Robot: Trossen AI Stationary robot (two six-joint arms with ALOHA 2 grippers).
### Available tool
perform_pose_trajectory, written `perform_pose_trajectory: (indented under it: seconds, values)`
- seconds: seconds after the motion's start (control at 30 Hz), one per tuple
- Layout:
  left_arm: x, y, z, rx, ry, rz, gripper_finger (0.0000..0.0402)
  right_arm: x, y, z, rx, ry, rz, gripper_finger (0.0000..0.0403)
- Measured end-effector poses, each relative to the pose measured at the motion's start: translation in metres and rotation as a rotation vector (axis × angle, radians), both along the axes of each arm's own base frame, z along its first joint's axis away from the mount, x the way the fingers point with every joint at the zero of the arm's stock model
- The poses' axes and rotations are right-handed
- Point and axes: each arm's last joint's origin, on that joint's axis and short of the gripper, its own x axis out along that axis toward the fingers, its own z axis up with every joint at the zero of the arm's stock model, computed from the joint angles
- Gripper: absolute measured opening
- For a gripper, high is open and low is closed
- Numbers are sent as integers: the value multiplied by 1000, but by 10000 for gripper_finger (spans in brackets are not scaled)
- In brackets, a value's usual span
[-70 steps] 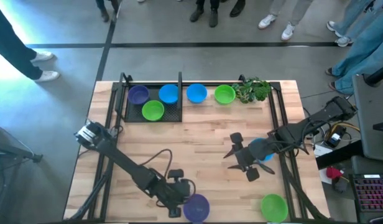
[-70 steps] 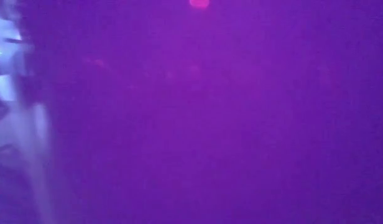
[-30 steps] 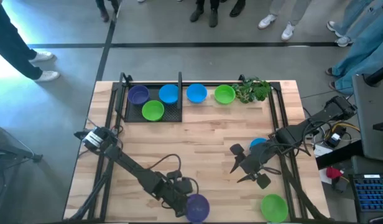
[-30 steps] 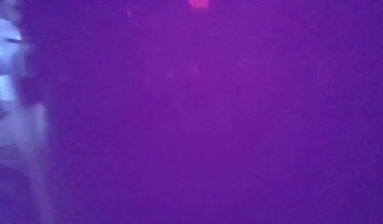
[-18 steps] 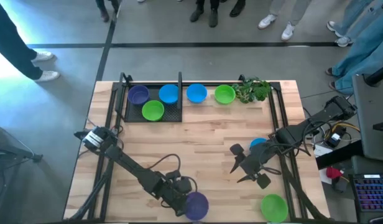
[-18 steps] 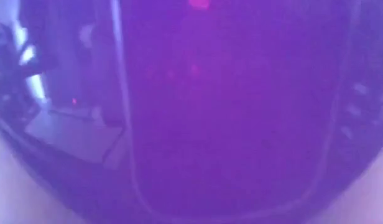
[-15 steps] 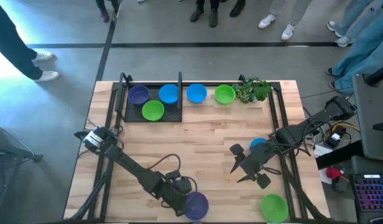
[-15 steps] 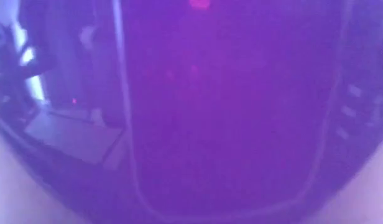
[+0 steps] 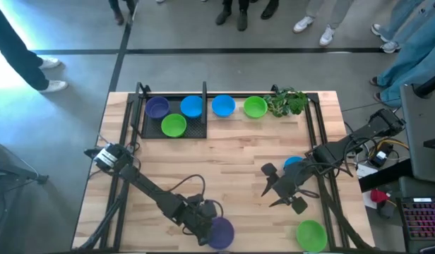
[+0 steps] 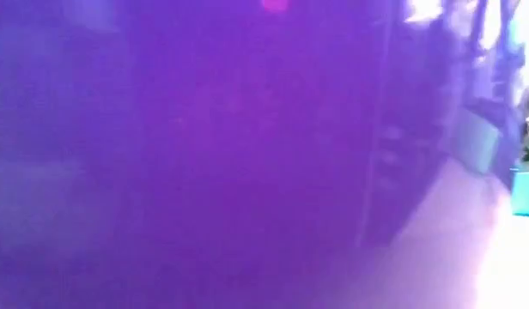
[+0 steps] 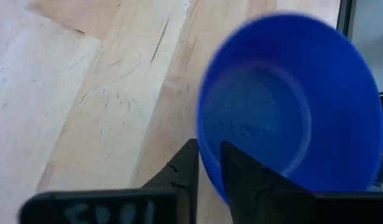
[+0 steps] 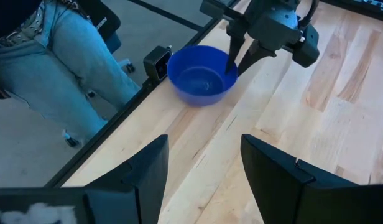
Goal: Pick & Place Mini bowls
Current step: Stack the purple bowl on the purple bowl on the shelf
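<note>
My left gripper (image 9: 208,227) is at the near edge of the table, shut on a purple bowl (image 9: 222,233); the right wrist view shows both gripper (image 12: 232,62) and bowl (image 12: 201,78). This bowl (image 10: 204,154) fills most of the low view. My right gripper (image 9: 282,189) hovers open over bare wood right of centre, touching nothing. A blue bowl (image 9: 293,163) sits on the table partly under the right arm. A green bowl (image 9: 311,235) stands near the near right corner. My left gripper holds the purple bowl by its rim (image 11: 207,146), on the side toward the table's left. One finger (image 11: 188,167) is outside the wall and the other (image 11: 241,174) inside. The fingers slant down from the left. Whether the bowl's base touches the table, I cannot tell.
A black tray (image 9: 150,130) at the far left holds purple (image 9: 157,107), blue (image 9: 191,106) and green (image 9: 174,125) bowls. A blue bowl (image 9: 223,106), a green bowl (image 9: 255,107) and a plant sprig (image 9: 287,102) stand along the far edge. People stand beyond the table.
The purple bowl in my left gripper has shifted a little toward the table's left along the near edge. In the low view it filled the picture a second ago; now it sits to the left and the table shows beside it.
</note>
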Motion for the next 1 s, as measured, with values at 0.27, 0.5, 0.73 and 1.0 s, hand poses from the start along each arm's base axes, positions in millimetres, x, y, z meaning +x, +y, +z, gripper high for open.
perform_pose_trajectory:
  seconds: [0.27,0.5,0.73,1.0]
  values:
    - [0,1,0,-6,4,-3,3,0,0,0,0,0,0,199]
    - [1,9,8,23,20,-5,1,0,0,0,0,0,0,199]
    - [-10,35,50,50,21,5,1,0,0,0,-4,-5,1,199]
    - [-31,90,96,109,71,104,0,3,-4,1,-97,-66,-100,199]
